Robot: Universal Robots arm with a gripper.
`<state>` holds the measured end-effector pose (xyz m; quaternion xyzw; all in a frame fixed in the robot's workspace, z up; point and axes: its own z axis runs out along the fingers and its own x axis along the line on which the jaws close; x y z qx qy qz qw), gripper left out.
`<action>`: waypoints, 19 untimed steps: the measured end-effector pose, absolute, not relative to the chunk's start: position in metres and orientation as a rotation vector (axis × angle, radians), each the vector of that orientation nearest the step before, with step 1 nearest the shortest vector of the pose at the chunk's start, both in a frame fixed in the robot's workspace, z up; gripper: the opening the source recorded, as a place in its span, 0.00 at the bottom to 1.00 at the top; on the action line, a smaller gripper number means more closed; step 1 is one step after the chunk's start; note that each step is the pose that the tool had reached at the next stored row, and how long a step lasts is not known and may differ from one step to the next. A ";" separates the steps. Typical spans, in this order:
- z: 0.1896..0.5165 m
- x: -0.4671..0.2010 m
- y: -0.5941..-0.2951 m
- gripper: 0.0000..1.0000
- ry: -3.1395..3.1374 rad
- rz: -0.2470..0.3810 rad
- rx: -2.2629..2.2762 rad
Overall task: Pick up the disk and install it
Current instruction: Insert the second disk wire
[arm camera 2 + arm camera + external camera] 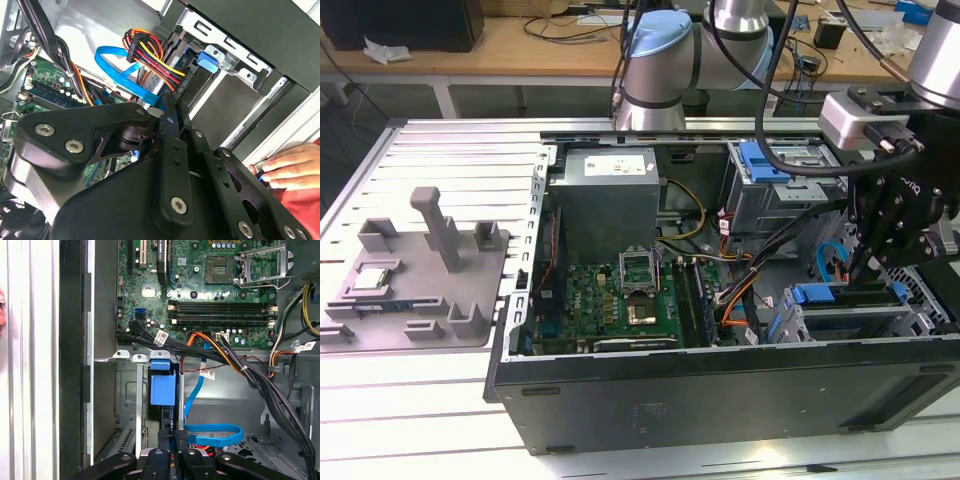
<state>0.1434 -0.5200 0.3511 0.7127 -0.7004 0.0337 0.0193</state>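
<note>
The disk (pixel 162 387) stands on edge in a slot of the grey drive cage (pixel 127 390) inside the open computer case, and its blue carrier frame faces the first wrist view. In the exterior view the disk (pixel 820 295) is at the case's front right corner. My gripper (pixel 171 432) hangs right over the disk's rear end with its black fingers drawn together. I cannot see whether they pinch the frame or only rest against it. My gripper (pixel 865 268) reaches down into the cage from the exterior view's right.
A blue data cable (pixel 212 434) and bundled power wires (pixel 235 365) run beside the fingers. The motherboard (pixel 210 295) lies beyond the cage. A second drive bay with a blue latch (pixel 760 160) stands at the back. A person's hand (pixel 290 165) is beside the case. A grey fixture tray (pixel 420 280) lies at the exterior view's left.
</note>
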 end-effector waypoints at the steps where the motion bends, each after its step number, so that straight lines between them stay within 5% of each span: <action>1: 0.351 0.143 -0.520 0.16 -2.173 0.105 2.212; 19: 0.347 0.143 -0.520 0.16 -2.159 0.105 2.227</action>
